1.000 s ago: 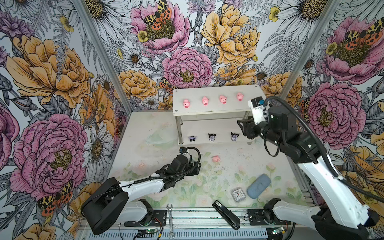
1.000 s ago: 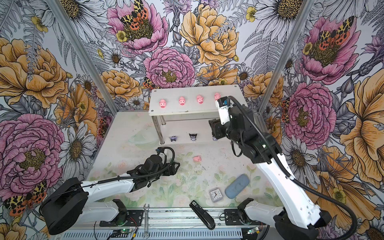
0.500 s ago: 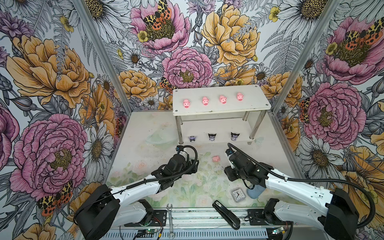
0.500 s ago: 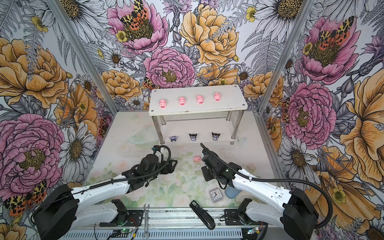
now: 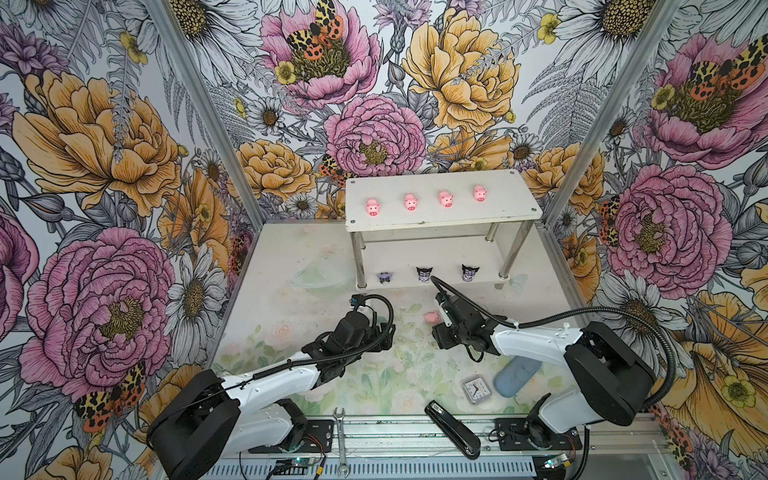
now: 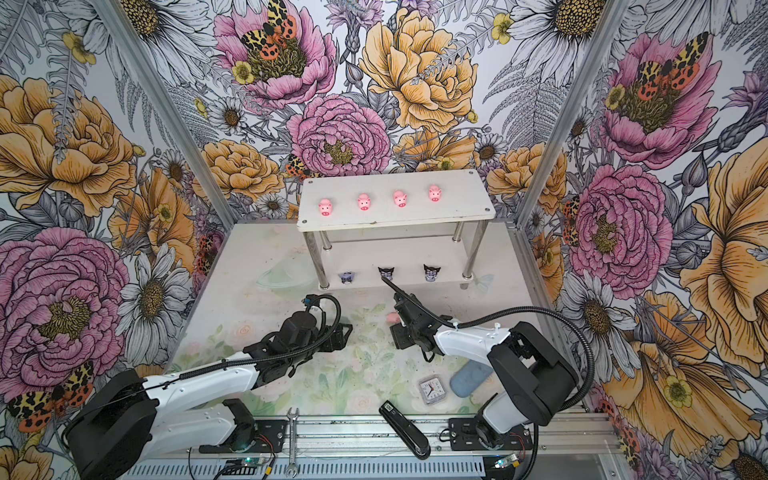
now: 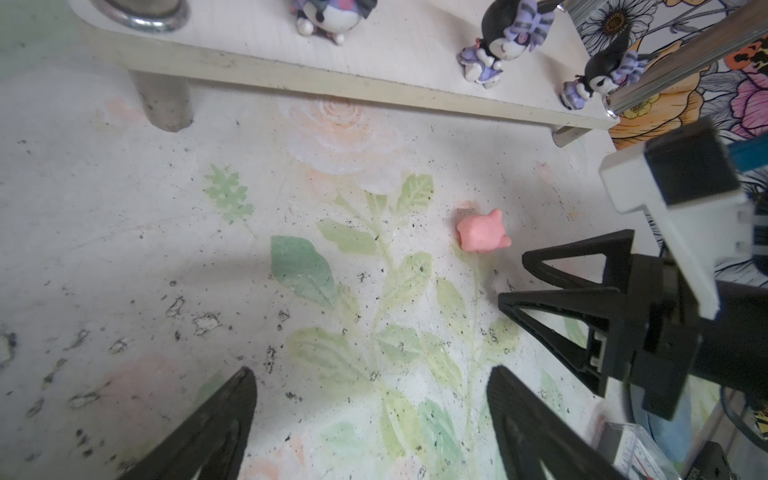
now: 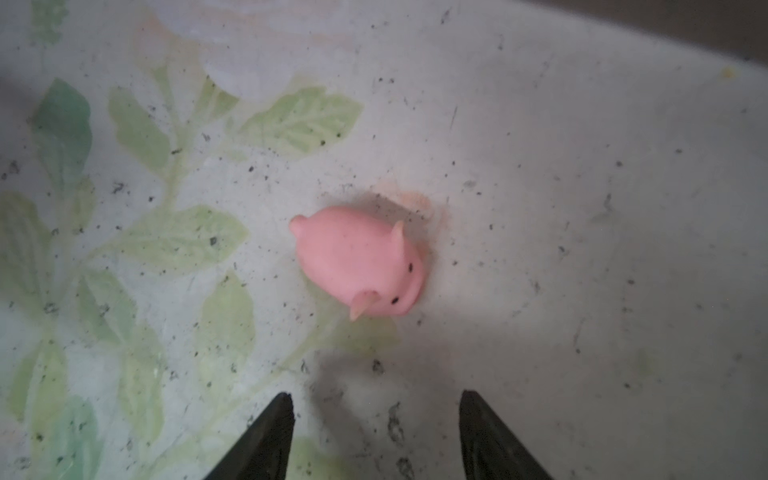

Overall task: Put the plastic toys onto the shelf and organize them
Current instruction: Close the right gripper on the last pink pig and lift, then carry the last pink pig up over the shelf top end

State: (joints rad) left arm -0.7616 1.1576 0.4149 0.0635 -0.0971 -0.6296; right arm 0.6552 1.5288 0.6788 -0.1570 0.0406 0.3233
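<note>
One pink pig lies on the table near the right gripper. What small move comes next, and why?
Probably the right gripper should ease forward and down until its open jaws flank the pig. It lies untouched on the table just ahead of them, off the shelf.

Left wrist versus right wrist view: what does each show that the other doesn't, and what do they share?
Left wrist only: the lower tier of the white shelf with three black-purple-white figurines on it, and the right end effector, open. Right wrist only: the black dot eyes of the small pink plastic pig figure. Both: that pig lying on the floral tabletop, touched by nothing.
</note>
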